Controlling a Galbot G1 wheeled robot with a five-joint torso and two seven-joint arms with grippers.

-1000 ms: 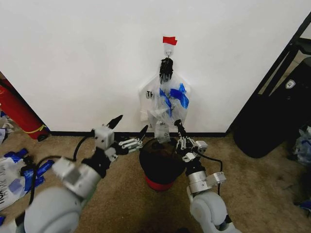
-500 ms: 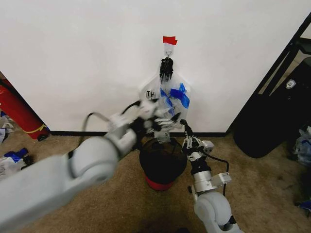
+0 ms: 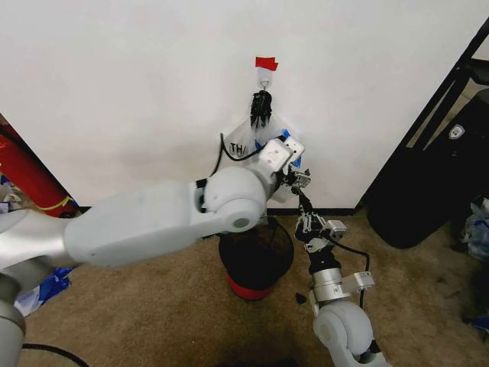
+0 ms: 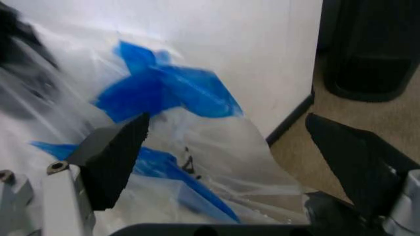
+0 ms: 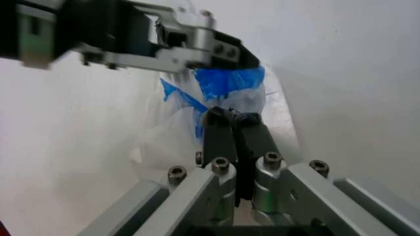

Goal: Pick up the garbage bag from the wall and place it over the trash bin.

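Left hand (image 4: 223, 162), fingers spread, fronts the garbage bag (image 4: 164, 98) hanging above the trash bin (image 3: 256, 252); right hand (image 5: 236, 123) pinched together.

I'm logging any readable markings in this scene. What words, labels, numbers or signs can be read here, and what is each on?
"TH": black letters on the opaque white bag hanging behind the garbage bag on the wall; the rest is hidden by the left arm.
Small black print on the garbage bag, seen from the left wrist: too blurred to read.
White emblem on the black bulk at the right: too small to read.
Red tape above the hook: no text.
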